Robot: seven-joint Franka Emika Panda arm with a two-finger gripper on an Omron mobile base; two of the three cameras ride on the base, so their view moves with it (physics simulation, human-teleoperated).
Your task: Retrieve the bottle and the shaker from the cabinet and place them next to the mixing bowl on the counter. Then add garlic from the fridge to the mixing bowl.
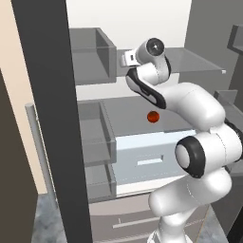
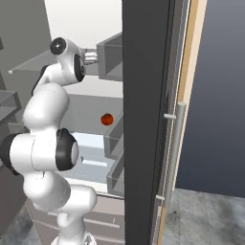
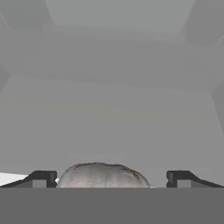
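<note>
tall dark grey fridge (image 1: 45, 118) stands open, its dark door edge upright in the foreground of both base views. inside: grey shelves, grey door bins (image 1: 95, 52) stacked on the door side, one upper and more lower down, and a pale blue-white drawer (image 1: 152, 154) under the middle shelf. cannot tell whether the bins hold anything. small round red-orange fruit or vegetable (image 1: 152, 116) sits alone on the middle grey shelf (image 1: 137, 111), just above the drawer; same item in right base view at (image 2: 106, 119). long pale grey vertical door handle (image 2: 176, 143) on the fridge door's outer side.

white arm reaches up into the upper fridge compartment at the level of the top bin. claw (image 3: 111, 178) is released, both dark fingertips (image 3: 41, 178) spread wide apart. between them, at the bottom of the hand view, a pale grey-white lumpy rounded bulb, looks like the garlic (image 3: 101, 176), lies on a grey fridge shelf (image 3: 109, 122); it sits in the gap, not touching either tip as far as can be seen. grey back wall and side walls of the compartment beyond it.

no labels, brands or readable writing anywhere.
</note>
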